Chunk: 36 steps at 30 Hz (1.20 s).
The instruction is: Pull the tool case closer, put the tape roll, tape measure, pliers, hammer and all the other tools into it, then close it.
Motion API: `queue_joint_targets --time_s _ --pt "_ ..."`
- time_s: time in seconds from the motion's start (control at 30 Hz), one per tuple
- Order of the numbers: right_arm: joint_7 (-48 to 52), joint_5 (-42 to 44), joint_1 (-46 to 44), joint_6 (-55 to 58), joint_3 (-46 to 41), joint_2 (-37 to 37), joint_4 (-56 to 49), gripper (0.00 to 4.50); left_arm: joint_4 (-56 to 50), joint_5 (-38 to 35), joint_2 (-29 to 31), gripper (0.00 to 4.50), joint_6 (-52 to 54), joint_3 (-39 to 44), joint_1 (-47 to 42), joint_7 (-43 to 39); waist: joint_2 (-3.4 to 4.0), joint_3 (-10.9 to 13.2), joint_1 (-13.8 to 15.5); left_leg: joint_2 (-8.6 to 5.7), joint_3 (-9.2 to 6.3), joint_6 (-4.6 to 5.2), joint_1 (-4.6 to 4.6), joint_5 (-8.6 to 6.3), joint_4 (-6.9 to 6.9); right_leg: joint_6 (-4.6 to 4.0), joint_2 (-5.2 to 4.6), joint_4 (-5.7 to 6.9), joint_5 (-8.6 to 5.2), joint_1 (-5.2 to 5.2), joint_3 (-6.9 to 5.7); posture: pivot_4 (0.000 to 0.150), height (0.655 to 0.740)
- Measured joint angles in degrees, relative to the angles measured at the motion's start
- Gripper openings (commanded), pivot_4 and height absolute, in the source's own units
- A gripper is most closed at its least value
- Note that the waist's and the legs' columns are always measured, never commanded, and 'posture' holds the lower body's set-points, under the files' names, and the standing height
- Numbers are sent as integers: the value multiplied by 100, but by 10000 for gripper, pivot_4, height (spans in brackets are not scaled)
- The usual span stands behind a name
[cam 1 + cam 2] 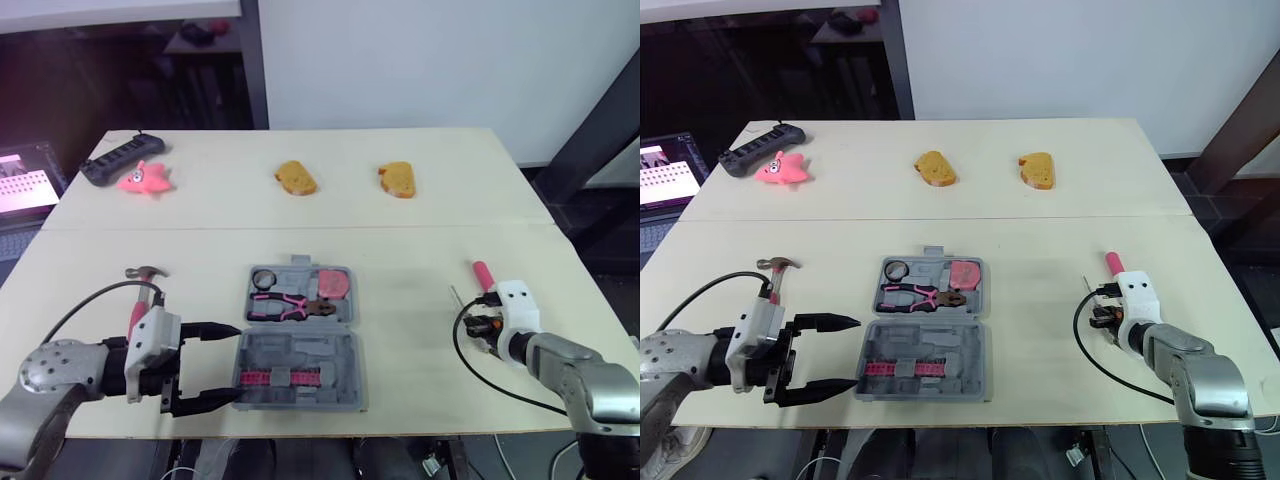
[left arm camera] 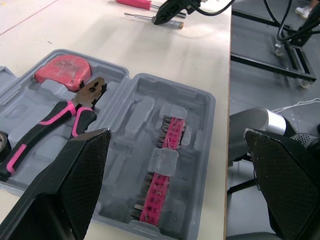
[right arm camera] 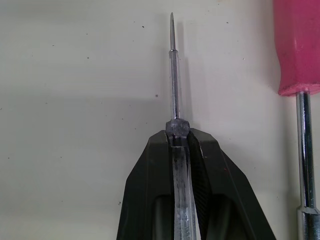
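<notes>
The open tool case lies near-centre on the worktop. The left gripper, spread wide, sits just left of its near half. Well to the right, the right gripper pinches a thin screwdriver.

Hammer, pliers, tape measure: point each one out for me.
hammer [image 1: 146, 272], left eye view, on its metal head.
pliers [image 1: 285, 306], left eye view, on the pink handles.
tape measure [image 2: 62, 71], left wrist view, on its red body.

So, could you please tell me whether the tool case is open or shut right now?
Open: the tool case lies spread flat, both halves facing up, with the pliers visible inside.
</notes>
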Motion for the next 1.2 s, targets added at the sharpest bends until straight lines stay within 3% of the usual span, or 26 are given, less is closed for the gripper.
queue_joint_targets --time_s 0.13,0.23,0.33,0.5,0.63,0.93,0.97,1.0,1.2 --pt "71 34 53 -37 39 35 -191 544 61 1 0 45000 -24 -1 -107 -11 5 1 -7 0 0 0 2 0 -2 0 1 2 0 -1 0 1500 7400" --pt "-113 271 57 502 48 330 -1108 544 266 12 0 45000 -45 -5 -192 -37 16 0 -10 1 -3 0 2 0 -5 2 3 7 1 -5 0 1500 7400" --pt "-614 505 20 1432 38 1051 -2298 544 462 18 -1 45000 -108 -6 -296 -74 17 -1 7 1 -13 0 -1 0 -4 1 6 8 1 -5 -2 1500 7400" --pt "-1710 364 36 3265 178 2901 -3755 544 672 27 -1 45000 -228 -29 -380 -167 20 -1 20 -1 -14 -8 -7 4 -4 -1 0 8 -1 -9 -3 1500 7400" --pt "-2340 -57 367 3607 537 3507 -4069 544 788 36 -2 45000 -257 -74 -505 -246 20 -1 9 0 -14 -9 -6 5 -7 -17 0 8 -10 -12 -5 1500 7400" --pt "-2669 -594 775 3501 897 3647 -3781 544 795 62 1 45000 -256 -142 -598 -259 20 -2 -8 1 -14 -9 -6 5 -9 -5 1 11 -3 -17 -5 1500 7400" --pt "-2639 -615 796 3404 830 3677 -3691 10499 795 63 1 45000 -254 -142 -610 -258 20 -2 -8 1 -13 -9 -5 5 -9 -6 1 11 -3 -17 -5 1500 7400" --pt "-2582 -613 812 3256 753 3745 -3619 13685 795 64 1 45000 -252 -142 -615 -255 19 -3 -8 2 -13 -9 -4 5 -9 -6 2 11 -3 -17 -5 1500 7400" --pt "-2096 -310 542 2838 13 3776 -3390 44003 792 73 2 45000 -229 -142 -649 -230 15 -7 1 1 -12 -9 -5 5 -7 -3 0 10 -2 -13 -5 1500 7400"
